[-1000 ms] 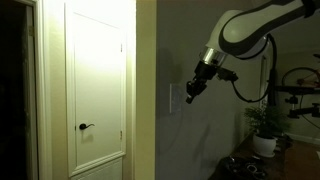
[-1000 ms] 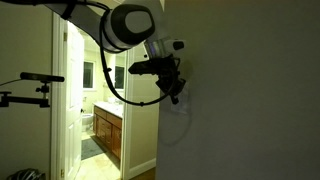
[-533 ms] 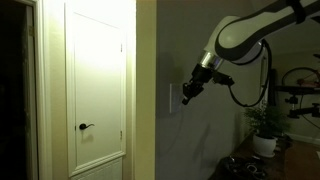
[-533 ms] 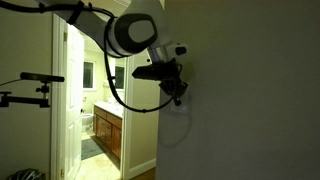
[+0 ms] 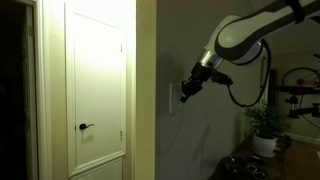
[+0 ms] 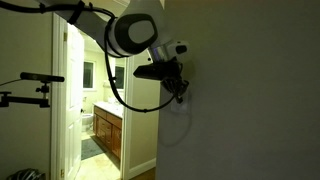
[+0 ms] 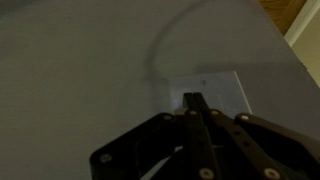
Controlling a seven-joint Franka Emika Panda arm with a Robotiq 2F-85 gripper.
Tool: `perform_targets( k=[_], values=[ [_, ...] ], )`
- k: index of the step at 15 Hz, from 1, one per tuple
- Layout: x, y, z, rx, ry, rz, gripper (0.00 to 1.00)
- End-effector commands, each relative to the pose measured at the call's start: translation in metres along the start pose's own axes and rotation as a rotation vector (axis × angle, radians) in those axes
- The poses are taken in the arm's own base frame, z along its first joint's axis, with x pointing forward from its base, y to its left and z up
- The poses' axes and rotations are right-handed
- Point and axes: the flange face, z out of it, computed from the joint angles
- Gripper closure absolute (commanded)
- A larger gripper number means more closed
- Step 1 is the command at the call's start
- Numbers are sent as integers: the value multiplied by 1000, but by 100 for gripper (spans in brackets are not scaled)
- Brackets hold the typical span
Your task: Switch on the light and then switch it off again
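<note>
The switch (image 5: 174, 95) sits on the dim wall right of the door (image 5: 97, 85), long axis upright. It lies straight ahead of our end effector (image 5: 187, 91), whose closed fingers (image 7: 192, 103) overlap the plate in the wrist view. We cannot tell if they touch. A pot (image 5: 264, 146), well apart, holds a plant.
</note>
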Motion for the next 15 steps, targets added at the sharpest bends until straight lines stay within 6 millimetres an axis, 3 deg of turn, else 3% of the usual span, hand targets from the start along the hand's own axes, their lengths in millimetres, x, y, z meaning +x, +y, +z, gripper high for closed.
perform_targets(
  k=[1,15],
  values=[
    [5,-2,4,17,24,34,97],
    [11,-3,8,30,57,51,95]
  ],
)
